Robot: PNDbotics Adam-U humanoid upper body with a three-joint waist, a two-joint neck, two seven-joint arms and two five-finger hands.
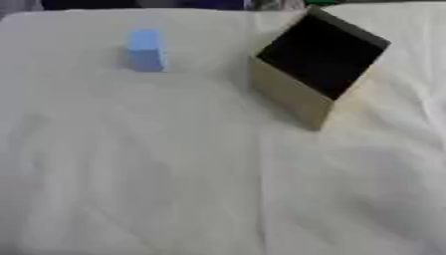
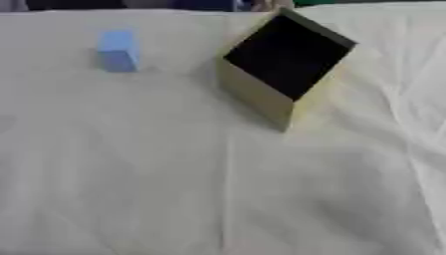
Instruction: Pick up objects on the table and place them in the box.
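From my station I see none of my robot's body: neither arm nor either hand shows in the left or right eye view just now.

A light blue block stands upright in the upper left of the frame, about as tall as it is wide, its top face paler than its shaded front. A tan wooden box sits in the upper right, turned so one corner points toward the lower edge of the frame; its open top shows a dark, black interior, and its pale outer walls catch the light. Block and box are well apart
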